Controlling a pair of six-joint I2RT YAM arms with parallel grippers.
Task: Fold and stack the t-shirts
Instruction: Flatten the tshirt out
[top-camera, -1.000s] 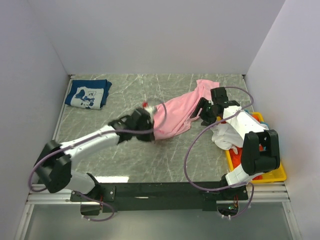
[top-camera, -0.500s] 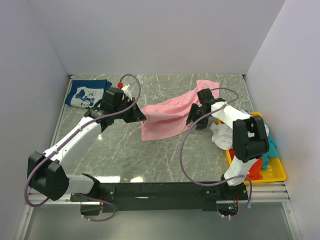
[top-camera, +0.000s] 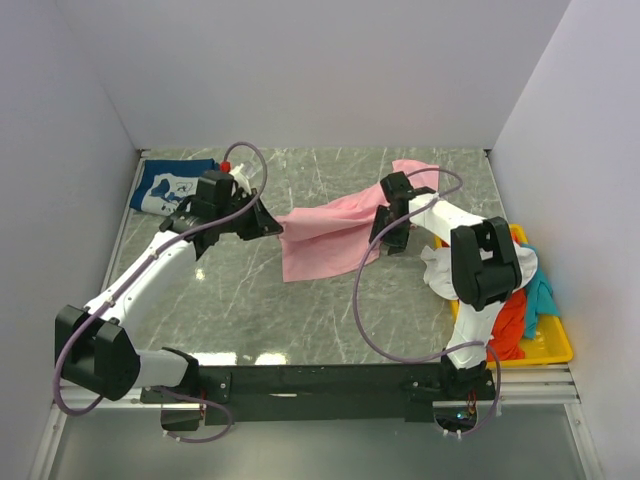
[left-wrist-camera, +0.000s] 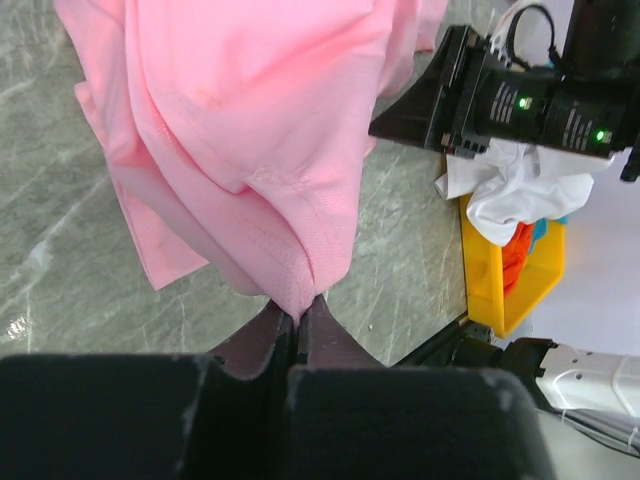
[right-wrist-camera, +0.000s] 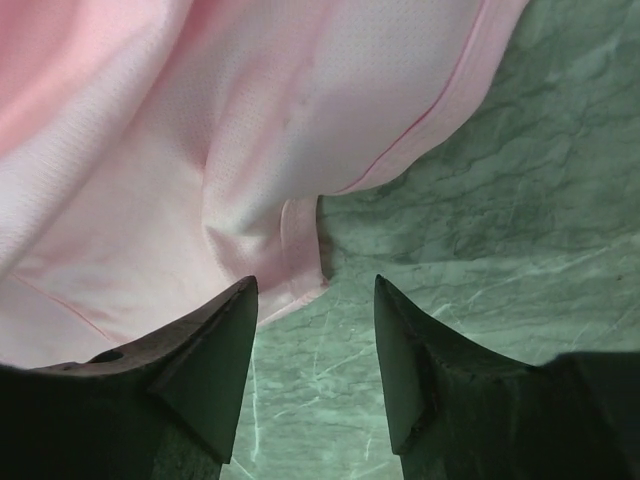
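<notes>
Top view: left gripper (top-camera: 270, 226) pinched tight on the left end of the pink t-shirt (top-camera: 325, 228), holding that end up off the marble-pattern tabletop (top-camera: 300, 310). Right gripper (top-camera: 380, 242) sits at the shirt's right-hand edge, jaws apart, not clamped on anything. Shirt is mid-table, bunched into a band. Long axis runs diagonally from the left gripper toward the back-right corner, with a flap hanging toward the near side. Navy t-shirt (top-camera: 165, 188) lies flat in the back-left corner, well apart. White t-shirt (top-camera: 443, 270) drapes over the left rim of the yellow tray (top-camera: 555, 348); orange-red t-shirt (top-camera: 510, 320) and teal t-shirt (top-camera: 541, 293) are in the tray

Left wrist: fingers fully together with a pink seam fold trapped between the tips, and the cloth fans out away from them. Right arm's black gripper body shows just beyond the shirt edge

Right wrist: jaws about half open, pointing down at the table. A hemmed corner of the pink shirt hangs in the gap between the tips. Can't tell if either pad touches it; no grip
</notes>
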